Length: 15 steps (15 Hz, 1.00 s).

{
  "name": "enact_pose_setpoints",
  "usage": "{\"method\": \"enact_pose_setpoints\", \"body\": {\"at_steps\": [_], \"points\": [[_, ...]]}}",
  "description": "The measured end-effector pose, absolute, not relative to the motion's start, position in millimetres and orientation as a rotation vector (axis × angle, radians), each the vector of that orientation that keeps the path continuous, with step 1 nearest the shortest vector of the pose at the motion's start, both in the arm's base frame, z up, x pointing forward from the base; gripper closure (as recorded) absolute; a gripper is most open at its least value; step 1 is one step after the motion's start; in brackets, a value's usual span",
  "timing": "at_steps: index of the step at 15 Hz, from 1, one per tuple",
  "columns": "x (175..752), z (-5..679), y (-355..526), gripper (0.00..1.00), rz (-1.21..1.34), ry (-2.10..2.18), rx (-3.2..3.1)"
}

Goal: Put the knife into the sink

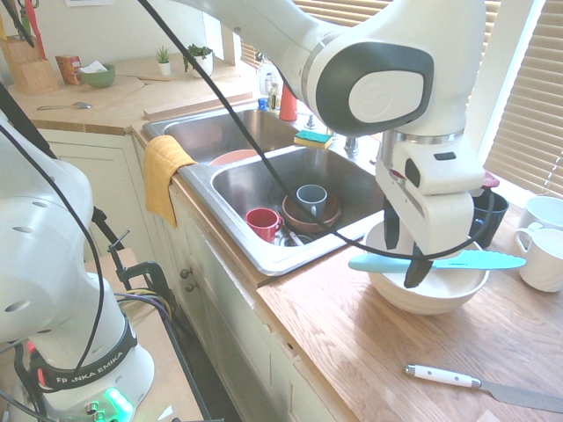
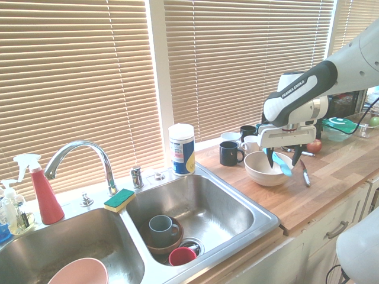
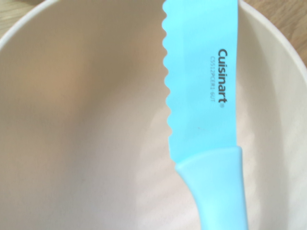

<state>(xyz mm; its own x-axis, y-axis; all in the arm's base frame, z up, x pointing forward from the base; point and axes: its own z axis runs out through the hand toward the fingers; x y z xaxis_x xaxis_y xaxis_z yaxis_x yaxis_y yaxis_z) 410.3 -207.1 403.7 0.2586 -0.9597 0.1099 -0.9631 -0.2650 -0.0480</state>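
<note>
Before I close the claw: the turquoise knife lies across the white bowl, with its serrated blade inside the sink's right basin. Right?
Not the blade: the second exterior view shows the turquoise knife wholly at the white bowl, outside the sink.

Two basins (image 1: 251, 182), two mugs (image 1: 263, 223) inside, one sponge (image 2: 119, 200).

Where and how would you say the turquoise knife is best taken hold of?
I'd come from above and pinch the turquoise knife near where handle meets blade: it lies flat across the bowl, both ends past the rim, and the plain handle looks safer than the wavy edge.
</note>
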Motion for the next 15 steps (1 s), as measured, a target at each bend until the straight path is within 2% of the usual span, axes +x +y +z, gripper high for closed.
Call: {"method": "enact_pose_setpoints", "body": {"at_steps": [15], "points": [[411, 392, -217, 1.00, 0.242, -1.817, 2.565]]}}
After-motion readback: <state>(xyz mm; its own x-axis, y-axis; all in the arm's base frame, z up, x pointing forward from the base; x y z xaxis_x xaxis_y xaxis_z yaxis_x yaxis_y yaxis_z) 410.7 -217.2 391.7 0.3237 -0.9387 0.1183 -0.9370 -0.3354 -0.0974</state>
